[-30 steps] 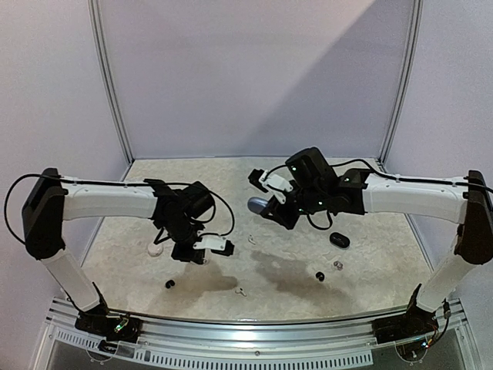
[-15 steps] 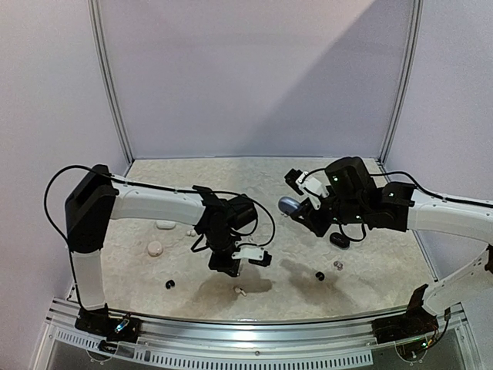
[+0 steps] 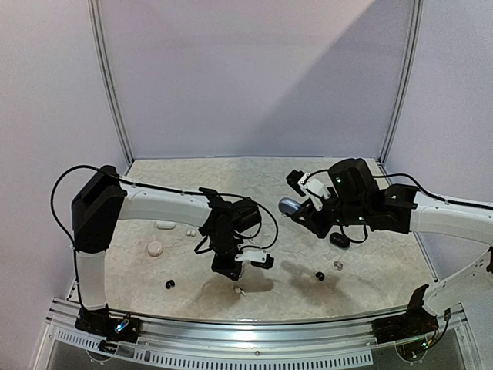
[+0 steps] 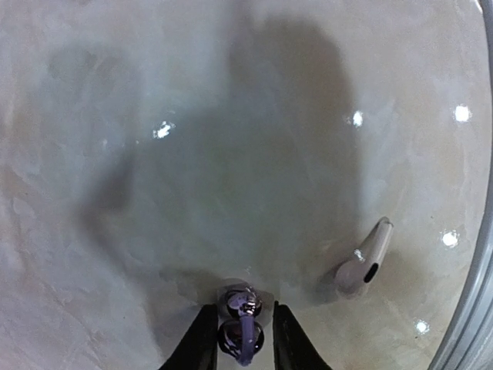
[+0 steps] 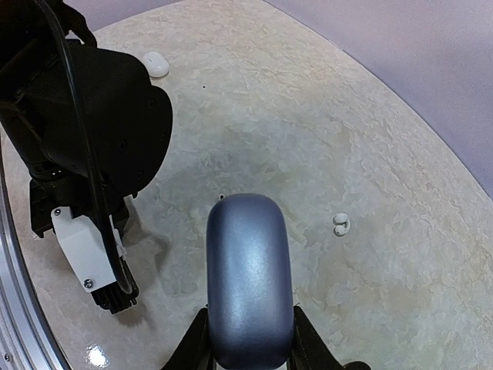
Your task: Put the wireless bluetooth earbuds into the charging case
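Left pincer [image 4: 243,341] opening around dark earbud [image 4: 239,337], low over table [image 4: 192,154], well apart from grey case [image 5: 248,277] on its arm-base side, I judge for carrying there | right pincer [image 5: 249,348] grasps that case aloft, presumably to receive | white stemmed bud [image 4: 362,262] loose, farther base-side of the case | versus half-second ago: both arms barely shifted

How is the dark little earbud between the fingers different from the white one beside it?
The dark earbud is roundish and shiny; the white earbud has a short stem. The dark one is between the left gripper's opening fingers; the white one lies loose on the table. Both are tiny.
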Robot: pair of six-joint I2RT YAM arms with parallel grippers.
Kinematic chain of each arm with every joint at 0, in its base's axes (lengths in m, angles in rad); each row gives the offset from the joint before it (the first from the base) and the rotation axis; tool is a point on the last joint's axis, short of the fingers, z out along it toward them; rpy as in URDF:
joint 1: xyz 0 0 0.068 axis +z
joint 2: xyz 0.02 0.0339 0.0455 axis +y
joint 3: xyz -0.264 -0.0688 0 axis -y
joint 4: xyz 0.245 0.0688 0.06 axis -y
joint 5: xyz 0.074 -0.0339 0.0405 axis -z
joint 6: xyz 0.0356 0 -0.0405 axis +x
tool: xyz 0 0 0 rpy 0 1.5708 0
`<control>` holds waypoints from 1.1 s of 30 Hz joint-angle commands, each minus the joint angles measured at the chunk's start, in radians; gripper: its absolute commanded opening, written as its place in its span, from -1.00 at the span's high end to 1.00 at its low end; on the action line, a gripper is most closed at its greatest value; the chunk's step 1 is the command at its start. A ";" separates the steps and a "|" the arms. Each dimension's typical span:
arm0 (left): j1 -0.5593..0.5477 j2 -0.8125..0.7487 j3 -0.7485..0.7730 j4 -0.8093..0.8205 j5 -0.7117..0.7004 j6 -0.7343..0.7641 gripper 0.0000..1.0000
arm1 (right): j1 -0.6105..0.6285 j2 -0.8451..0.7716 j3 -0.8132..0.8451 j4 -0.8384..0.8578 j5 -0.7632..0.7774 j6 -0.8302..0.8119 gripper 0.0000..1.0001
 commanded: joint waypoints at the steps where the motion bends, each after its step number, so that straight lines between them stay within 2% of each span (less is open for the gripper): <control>1: -0.015 0.022 0.003 -0.015 0.017 0.018 0.45 | -0.007 -0.033 -0.006 0.027 -0.036 -0.003 0.86; 11: -0.013 0.022 0.007 -0.026 0.015 0.061 0.14 | -0.006 -0.027 0.003 0.022 -0.061 -0.010 0.84; 27: -0.006 0.000 -0.022 -0.053 0.021 0.123 -0.25 | -0.007 -0.011 0.017 0.011 -0.110 -0.016 0.82; 33: 0.020 -0.039 -0.044 -0.068 -0.003 0.154 -0.34 | -0.007 -0.004 0.030 0.006 -0.106 -0.012 0.83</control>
